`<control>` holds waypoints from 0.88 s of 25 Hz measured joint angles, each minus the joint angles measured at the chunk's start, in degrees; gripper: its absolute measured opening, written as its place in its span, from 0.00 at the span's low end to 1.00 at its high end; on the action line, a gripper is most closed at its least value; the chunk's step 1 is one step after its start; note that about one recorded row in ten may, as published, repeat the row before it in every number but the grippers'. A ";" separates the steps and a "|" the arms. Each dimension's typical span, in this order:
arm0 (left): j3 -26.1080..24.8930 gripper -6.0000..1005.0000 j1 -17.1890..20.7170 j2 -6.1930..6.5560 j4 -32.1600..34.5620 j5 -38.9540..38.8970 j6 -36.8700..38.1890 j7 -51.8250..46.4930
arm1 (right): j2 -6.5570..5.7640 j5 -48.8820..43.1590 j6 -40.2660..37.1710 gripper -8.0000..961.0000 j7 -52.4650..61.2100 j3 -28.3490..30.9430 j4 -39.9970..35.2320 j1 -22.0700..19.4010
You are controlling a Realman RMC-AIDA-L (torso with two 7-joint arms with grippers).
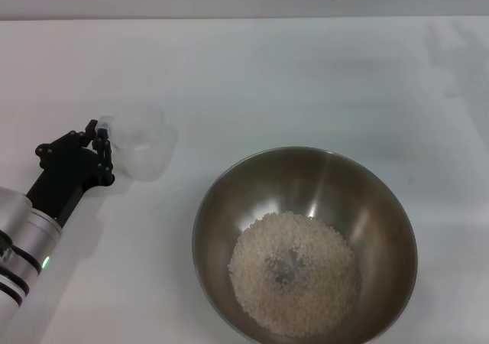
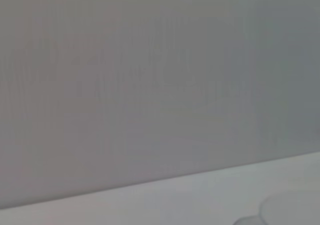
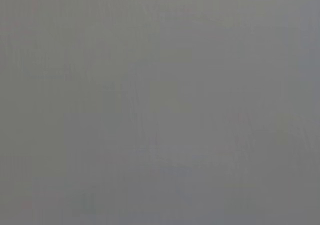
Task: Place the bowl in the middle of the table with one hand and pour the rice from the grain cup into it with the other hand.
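no text, label, brand, number or sign is showing legibly in any view.

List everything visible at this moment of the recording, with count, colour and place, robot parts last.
bowl: one, shiny stainless steel, on the table at the near middle, slightly toward the robot's right.
rice: one heap, off-white, lying in the bottom of the bowl.
grain cup: one, translucent clear plastic, upright on the table to the robot's left of the bowl, apart from it; looks empty.
table: one, plain white, under everything.
left pincer: one, black fingers on a silver arm, at the grain cup's handle side; whether it grips the cup is unclear.
right pincer: not in view.
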 joint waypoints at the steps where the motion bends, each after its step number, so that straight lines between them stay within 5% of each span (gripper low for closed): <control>1: 0.03 0.10 0.00 0.01 0.00 -0.01 -0.17 -0.07 | 0.00 0.00 -0.01 0.66 0.02 0.00 0.00 0.00; 9: 0.33 0.18 0.18 0.13 0.06 0.25 -0.60 -0.34 | -0.05 0.00 -0.03 0.67 0.17 0.00 -0.26 -0.01; 22: 1.91 0.37 5.94 0.51 1.00 0.68 6.67 -1.61 | -0.07 0.42 0.65 0.67 -0.22 0.92 0.06 -0.30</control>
